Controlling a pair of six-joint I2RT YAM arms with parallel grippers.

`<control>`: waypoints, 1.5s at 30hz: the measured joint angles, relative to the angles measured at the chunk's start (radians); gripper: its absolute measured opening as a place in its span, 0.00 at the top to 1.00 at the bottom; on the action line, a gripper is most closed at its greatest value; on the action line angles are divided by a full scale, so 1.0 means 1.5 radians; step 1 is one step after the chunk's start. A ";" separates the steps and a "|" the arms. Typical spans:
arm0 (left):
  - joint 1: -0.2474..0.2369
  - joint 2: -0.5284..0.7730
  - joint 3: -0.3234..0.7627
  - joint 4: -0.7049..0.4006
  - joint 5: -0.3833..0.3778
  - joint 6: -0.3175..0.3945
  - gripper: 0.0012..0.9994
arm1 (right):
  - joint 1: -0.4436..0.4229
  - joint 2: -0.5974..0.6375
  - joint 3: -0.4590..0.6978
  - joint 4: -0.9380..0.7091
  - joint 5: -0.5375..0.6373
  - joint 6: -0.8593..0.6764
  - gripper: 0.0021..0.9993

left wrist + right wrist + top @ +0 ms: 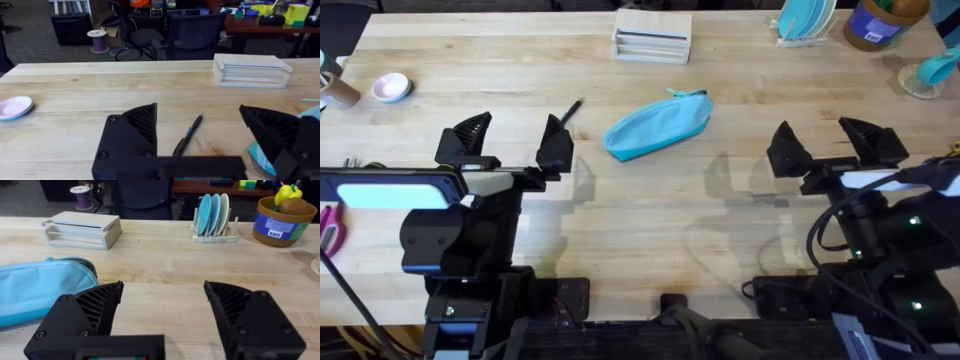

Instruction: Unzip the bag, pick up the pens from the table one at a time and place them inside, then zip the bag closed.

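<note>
The table [650,210] carried the bag [656,124] near its middle, lying closed, contents hidden. The left gripper [510,148] and right gripper [835,150] both gaped wide, empty. One pen [189,134] lay beside the left gripper.

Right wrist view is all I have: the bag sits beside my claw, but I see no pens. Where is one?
Observer: One pen lies on the table just beyond the left claw, off the bag's blunt end and apart from it.
Operator: Is the left claw ready to take it?
Observer: Its fingers are open, holding nothing, and the pen lies in line with the gap between them.
Operator: Is the bag open yet?
Observer: From overhead it looks zipped along its top edge, the pull tab at the end toward the wooden box.
</note>
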 joint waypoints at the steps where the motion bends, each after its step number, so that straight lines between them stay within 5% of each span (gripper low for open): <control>1: 0.000 0.000 0.000 0.000 0.000 0.000 0.01 | 0.000 0.000 0.000 0.000 0.000 0.000 0.00; 20: 0.000 0.000 0.000 -0.003 0.002 0.001 0.01 | -0.001 0.000 0.000 -0.003 -0.010 0.000 0.00; 24: 0.000 0.002 0.026 -0.103 0.005 0.000 0.01 | -0.001 0.001 0.032 -0.070 -0.043 0.000 0.00; 28: 0.000 0.011 0.107 -0.254 0.011 0.000 0.01 | -0.001 0.019 0.086 -0.174 -0.060 0.000 0.00; 33: 0.000 0.082 0.239 -0.329 0.013 0.004 0.01 | -0.001 0.088 0.223 -0.287 -0.091 0.000 0.00; 45: 0.000 0.387 0.619 -0.548 0.019 0.019 0.01 | -0.001 0.399 0.598 -0.528 -0.121 -0.003 0.00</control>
